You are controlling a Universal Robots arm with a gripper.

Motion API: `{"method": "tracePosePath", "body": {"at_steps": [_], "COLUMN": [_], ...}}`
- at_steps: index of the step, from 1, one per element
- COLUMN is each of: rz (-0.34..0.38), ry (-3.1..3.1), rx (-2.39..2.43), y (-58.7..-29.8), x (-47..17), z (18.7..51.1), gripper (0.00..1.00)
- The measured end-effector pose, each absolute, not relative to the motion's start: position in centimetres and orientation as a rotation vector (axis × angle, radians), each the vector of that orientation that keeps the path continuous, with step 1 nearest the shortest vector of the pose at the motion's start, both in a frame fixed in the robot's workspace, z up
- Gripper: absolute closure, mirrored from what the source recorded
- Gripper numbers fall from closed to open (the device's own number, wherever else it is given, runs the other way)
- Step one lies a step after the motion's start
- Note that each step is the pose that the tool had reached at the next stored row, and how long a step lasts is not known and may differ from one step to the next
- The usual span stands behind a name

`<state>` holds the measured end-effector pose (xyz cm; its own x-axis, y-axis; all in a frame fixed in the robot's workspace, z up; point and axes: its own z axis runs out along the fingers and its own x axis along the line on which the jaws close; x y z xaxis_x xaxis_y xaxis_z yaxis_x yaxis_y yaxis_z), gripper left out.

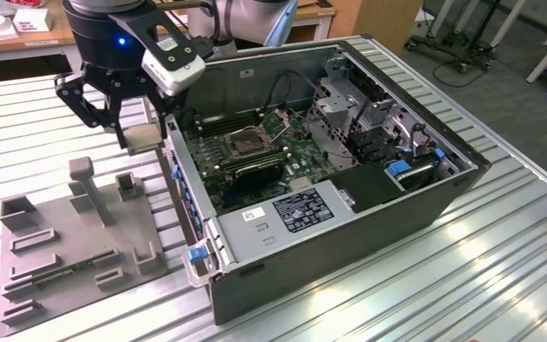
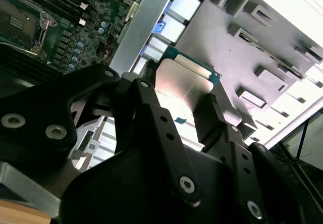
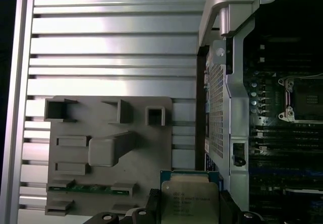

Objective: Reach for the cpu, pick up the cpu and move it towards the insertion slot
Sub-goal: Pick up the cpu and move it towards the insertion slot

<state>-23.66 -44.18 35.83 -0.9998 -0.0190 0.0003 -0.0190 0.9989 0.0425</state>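
My gripper (image 1: 137, 135) is shut on the cpu (image 1: 142, 137), a small silvery square chip, and holds it in the air. It hangs above the table between the grey fixture (image 1: 74, 242) and the near wall of the open computer case. Both wrist views show the cpu (image 2: 184, 77) (image 3: 189, 198) clamped between the black fingers (image 2: 144, 100), its green edge poking out. The insertion slot (image 1: 250, 140) is a square socket with a metal frame on the green board inside the case, toward the exterior view's right of the gripper. It also appears in both wrist views (image 2: 17, 24) (image 3: 304, 100).
The open computer case (image 1: 350, 235) has tall metal walls, with cables and drive cages inside. Long black memory slots (image 1: 254, 169) lie beside the socket. The grey fixture (image 3: 106, 148) has upright posts. The slatted metal table (image 1: 444, 285) extends around both.
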Motion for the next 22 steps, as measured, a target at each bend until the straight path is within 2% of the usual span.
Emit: {"method": "tracePosePath", "body": {"at_steps": [22], "rz": [-0.067], "ry": [-3.14], "rx": [0.03], "y": [-44.2], "x": [-21.7], "z": [35.8], "gripper": [0.46]}}
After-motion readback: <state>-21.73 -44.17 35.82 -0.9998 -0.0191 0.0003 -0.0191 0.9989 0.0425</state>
